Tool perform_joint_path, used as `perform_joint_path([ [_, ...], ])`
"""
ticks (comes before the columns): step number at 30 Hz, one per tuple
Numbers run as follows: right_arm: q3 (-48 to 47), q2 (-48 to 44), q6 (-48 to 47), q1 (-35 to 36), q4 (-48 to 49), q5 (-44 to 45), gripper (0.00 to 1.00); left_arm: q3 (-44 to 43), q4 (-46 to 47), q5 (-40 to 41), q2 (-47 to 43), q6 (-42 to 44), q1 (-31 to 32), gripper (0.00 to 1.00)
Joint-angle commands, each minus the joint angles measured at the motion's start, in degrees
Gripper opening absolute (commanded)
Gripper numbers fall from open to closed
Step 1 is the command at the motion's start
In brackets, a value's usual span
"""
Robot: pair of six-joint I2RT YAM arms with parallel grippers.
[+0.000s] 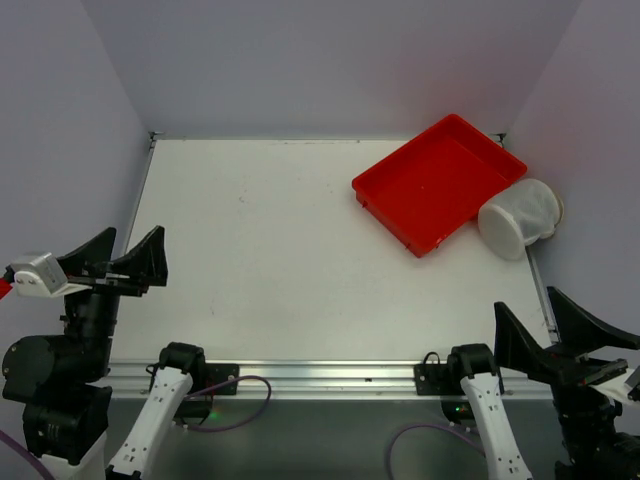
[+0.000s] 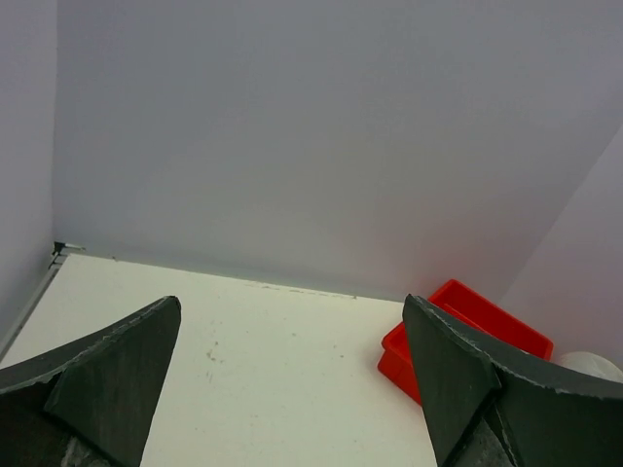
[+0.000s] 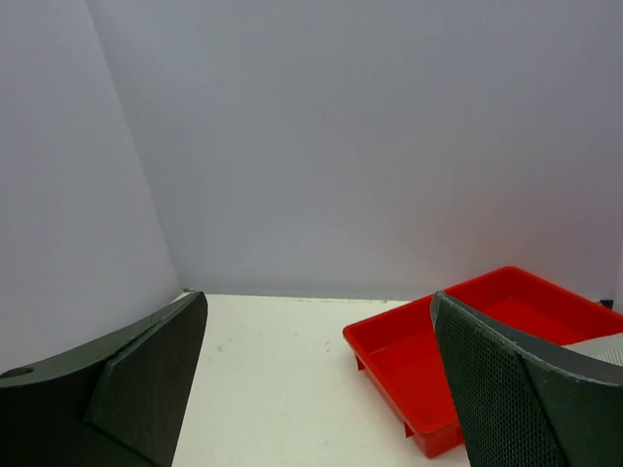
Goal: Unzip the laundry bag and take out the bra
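Lying at the far right of the white table, just beside the red rectangular plastic tray, the small white translucent mesh cylindrical laundry bag looks light and soft-walled with stiffer round ends. It would likely slide or crumple unless 1 gripper pins a rim while the other pulls the zip, which I cannot make out. The left gripper and right gripper both gape wide, holding nothing, well apart from the bag.
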State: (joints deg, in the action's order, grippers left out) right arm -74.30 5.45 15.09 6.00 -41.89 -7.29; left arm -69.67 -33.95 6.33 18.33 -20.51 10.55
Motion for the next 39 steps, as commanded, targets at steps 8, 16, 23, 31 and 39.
perform_joint_path([
  [8,4.5,9.6,10.2,0.0,-6.0,7.6,0.99,10.5,4.3,-4.6,2.8,-2.6,0.3,1.0],
  [16,14.1,25.5,18.6,0.1,-3.6,18.0,0.99,21.9,9.3,-7.8,5.0,-3.4,0.3,1.0],
  [23,14.0,46.5,14.6,-4.3,5.7,32.1,0.99,26.9,13.1,-7.9,5.1,0.4,0.3,1.0],
  [31,9.3,66.7,9.1,-12.1,11.5,37.3,0.99,35.7,18.8,-5.0,4.4,2.8,1.1,1.0],
  [39,7.3,77.2,6.4,-15.3,15.9,39.3,0.99,35.3,17.2,0.5,2.9,4.1,4.0,1.0],
])
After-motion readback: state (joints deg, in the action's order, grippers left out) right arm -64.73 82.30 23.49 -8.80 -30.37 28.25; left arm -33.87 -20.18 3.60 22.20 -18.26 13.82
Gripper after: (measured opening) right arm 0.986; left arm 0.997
